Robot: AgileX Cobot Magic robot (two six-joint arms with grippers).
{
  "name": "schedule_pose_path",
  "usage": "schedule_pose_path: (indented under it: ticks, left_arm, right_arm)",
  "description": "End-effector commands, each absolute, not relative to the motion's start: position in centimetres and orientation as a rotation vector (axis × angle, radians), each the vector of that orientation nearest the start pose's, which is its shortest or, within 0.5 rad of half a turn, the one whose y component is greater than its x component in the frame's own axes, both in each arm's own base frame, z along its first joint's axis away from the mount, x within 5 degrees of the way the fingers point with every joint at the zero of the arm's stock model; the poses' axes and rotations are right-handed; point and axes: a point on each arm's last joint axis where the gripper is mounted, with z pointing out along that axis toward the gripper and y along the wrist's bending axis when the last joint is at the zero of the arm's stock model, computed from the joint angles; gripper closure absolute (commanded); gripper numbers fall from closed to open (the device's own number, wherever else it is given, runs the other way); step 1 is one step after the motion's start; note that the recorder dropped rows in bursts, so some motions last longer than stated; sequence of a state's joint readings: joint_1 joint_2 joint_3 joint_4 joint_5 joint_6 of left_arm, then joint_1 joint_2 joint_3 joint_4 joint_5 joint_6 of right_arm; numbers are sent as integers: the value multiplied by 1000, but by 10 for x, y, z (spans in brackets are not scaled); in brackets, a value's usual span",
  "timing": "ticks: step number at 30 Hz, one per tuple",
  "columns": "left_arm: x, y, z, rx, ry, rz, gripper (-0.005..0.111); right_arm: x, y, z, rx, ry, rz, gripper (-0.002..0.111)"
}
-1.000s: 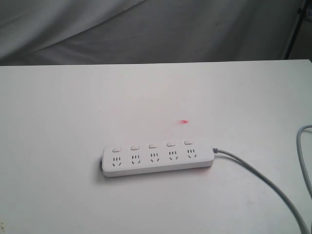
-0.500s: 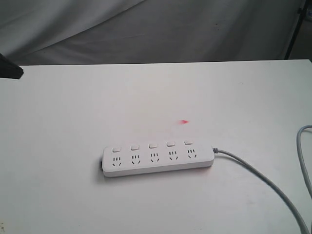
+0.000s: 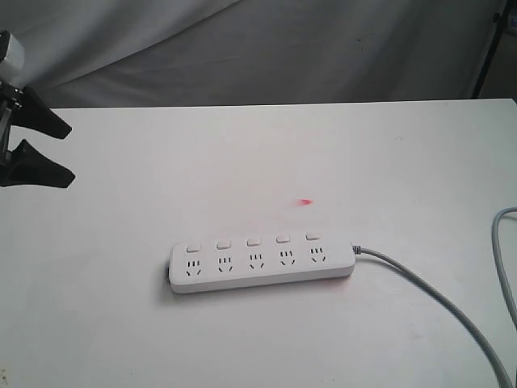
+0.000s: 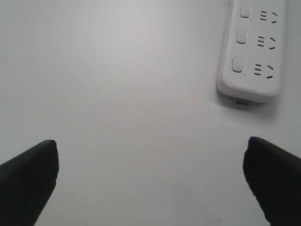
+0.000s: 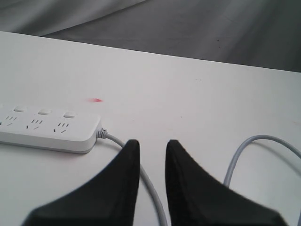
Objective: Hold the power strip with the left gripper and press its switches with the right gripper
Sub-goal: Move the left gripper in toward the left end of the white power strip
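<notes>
**A:** Where was the long, flat, white plastic power strip (image 3: 262, 265)?

**B:** It lay flat near the middle of the white desk (image 3: 121, 283). Its five small white square switches (image 3: 253, 242) faced up in a row, and its grey cord (image 3: 440, 302) trailed off to the right. Nothing touched it.

**A:** And the arms?

**B:** The black two-fingered left end effector (image 3: 69, 152) hung at the left edge of the exterior view. Its jaws were spread wide and empty, well apart from the strip. The black right end effector (image 5: 151, 143) had its jaws narrow, with only a slim gap and nothing between them. It was well back from the strip, out of the exterior view.

**A:** Which step, then?

**B:** I judged it to be the reach for the hold, which was not yet made. The next move called for the left end effector to cross to the strip's cordless end, straddle its width and close firmly. It had to stay clear of the nearest switch. Only then did pressing make sense.
</notes>
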State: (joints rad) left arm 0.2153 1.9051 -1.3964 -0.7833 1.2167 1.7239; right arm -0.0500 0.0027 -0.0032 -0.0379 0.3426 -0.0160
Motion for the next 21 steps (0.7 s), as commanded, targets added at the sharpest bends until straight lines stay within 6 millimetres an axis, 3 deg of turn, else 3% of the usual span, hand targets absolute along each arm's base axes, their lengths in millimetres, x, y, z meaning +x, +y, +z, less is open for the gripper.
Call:
schedule_pose_path:
  ticks: [1,12,21]
  left_arm:
    - [368,17,215,1441,2093,-652,3]
    - [359,12,202,1550,1988,-673,3]
    - [345,-25,187,1648,1924,-785,3]
  right_arm:
    - [53,-4,182,9,1825,-79,89]
    - [53,-4,182,9,1825,-79,89]
    - [53,-4,182,9,1825,-79,89]
